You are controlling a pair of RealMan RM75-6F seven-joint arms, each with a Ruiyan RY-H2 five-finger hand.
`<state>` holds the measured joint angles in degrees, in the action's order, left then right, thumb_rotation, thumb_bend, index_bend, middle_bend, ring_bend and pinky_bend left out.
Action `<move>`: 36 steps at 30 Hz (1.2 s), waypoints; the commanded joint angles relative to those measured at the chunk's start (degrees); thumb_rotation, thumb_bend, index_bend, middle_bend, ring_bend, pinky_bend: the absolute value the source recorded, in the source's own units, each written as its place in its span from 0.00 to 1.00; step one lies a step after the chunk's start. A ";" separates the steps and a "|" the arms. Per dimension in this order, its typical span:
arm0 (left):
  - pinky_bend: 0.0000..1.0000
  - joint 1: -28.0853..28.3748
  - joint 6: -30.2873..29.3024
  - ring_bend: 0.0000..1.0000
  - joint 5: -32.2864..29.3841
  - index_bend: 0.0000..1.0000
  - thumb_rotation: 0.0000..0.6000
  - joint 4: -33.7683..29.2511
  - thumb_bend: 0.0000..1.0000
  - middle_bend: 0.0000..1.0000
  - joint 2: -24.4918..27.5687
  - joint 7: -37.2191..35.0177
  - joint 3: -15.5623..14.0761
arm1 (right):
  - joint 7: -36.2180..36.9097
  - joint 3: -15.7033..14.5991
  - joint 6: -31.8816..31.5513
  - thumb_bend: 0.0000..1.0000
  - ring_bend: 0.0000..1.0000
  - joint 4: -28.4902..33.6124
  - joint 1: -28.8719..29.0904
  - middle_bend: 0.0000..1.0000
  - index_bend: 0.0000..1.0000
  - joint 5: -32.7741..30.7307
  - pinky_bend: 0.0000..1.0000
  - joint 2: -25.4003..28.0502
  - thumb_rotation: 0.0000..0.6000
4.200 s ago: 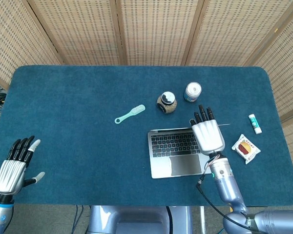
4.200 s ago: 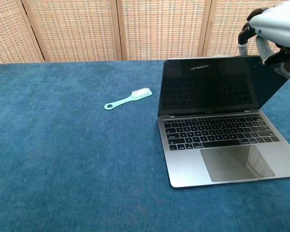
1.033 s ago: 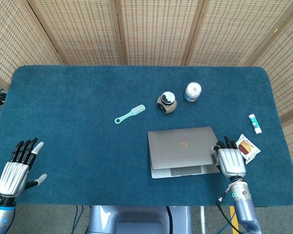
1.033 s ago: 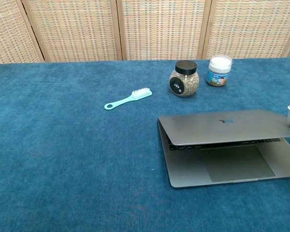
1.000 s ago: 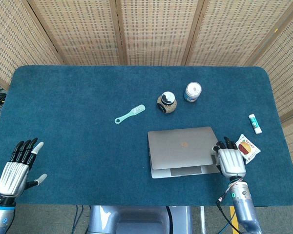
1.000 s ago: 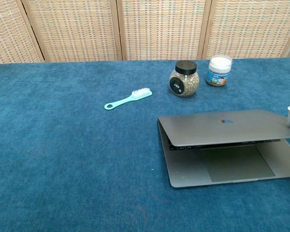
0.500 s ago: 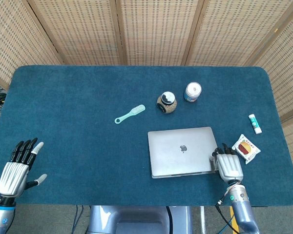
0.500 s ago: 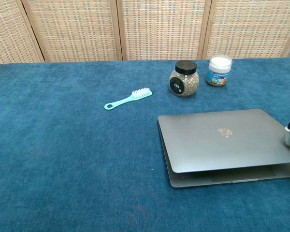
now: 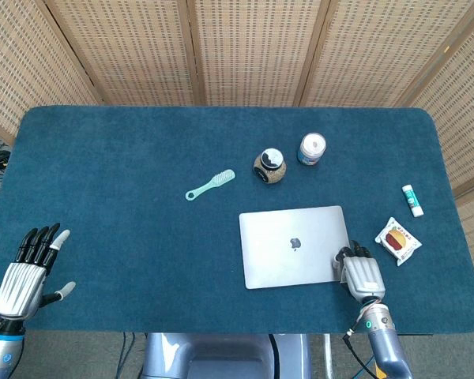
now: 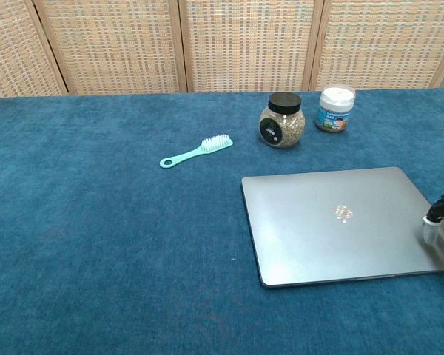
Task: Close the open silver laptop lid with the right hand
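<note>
The silver laptop (image 9: 292,245) lies flat on the blue table cloth with its lid down, logo up; the chest view shows the laptop (image 10: 340,222) shut the same way. My right hand (image 9: 361,274) is at the laptop's near right corner, its fingertips (image 10: 436,222) resting on the lid's right edge and holding nothing. Only those fingertips show in the chest view. My left hand (image 9: 24,272) hovers far off at the table's near left edge, fingers spread and empty.
Behind the laptop stand a dark-lidded jar (image 9: 269,166) and a white-lidded jar (image 9: 311,148). A mint brush (image 9: 209,185) lies to the laptop's back left. A snack packet (image 9: 398,240) and a white-green tube (image 9: 411,200) lie to its right.
The lid has gone from upright to fully down. My right hand followed it down and toward the near right corner. The left hand has not moved.
</note>
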<state>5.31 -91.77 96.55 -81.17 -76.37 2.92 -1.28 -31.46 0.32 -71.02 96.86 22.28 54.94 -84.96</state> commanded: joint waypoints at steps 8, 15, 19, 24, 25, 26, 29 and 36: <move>0.00 -0.01 -0.05 0.00 -0.06 0.00 1.00 0.03 0.01 0.00 0.03 -0.13 0.09 | 0.96 -0.08 1.20 1.00 0.07 -1.80 -0.42 0.26 0.42 0.94 0.14 -2.04 1.00; 0.00 -0.09 -0.29 0.00 -0.08 0.00 1.00 0.04 0.01 0.00 0.08 -0.26 0.19 | 1.09 0.46 0.54 1.00 0.07 -1.43 -0.84 0.25 0.42 2.13 0.14 -1.74 1.00; 0.00 -0.08 -0.22 0.00 -0.24 0.00 1.00 0.09 0.01 0.00 0.04 -0.21 0.28 | -0.18 0.58 -2.80 1.00 0.07 0.16 -1.33 0.23 0.42 5.89 0.14 -0.22 1.00; 0.00 -0.19 -0.46 0.00 -0.41 0.00 1.00 0.01 0.01 0.00 0.11 -0.26 0.46 | -1.42 0.53 -8.73 1.00 0.01 2.82 -2.58 0.16 0.42 12.51 0.11 2.05 1.00; 0.00 -0.22 -0.56 0.00 -0.45 0.00 1.00 -0.02 0.01 0.00 0.15 -0.32 0.51 | -1.26 0.52 -10.20 1.00 0.00 3.35 -2.99 0.14 0.42 14.23 0.10 2.70 1.00; 0.00 -0.26 -0.63 0.00 -0.48 0.00 1.00 -0.03 0.01 0.00 0.17 -0.36 0.54 | -0.90 0.49 -11.43 0.99 0.00 3.65 -3.41 0.13 0.42 15.72 0.09 3.22 1.00; 0.00 -0.33 -0.80 0.00 -0.51 0.00 1.00 -0.06 0.01 0.00 0.22 -0.45 0.61 | 1.19 0.63 -14.79 0.90 0.00 3.52 -4.79 0.09 0.38 19.86 0.06 4.40 1.00; 0.00 -0.56 -1.41 0.00 -0.74 0.00 1.00 -0.08 0.01 0.00 0.29 -0.71 0.95 | 5.41 -0.02 -19.96 0.58 0.00 -0.42 -7.93 0.01 0.26 26.52 0.00 6.10 1.00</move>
<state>4.76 -93.17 95.83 -81.24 -76.09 2.23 -0.35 -26.88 0.60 -90.04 97.65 15.29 80.13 -79.38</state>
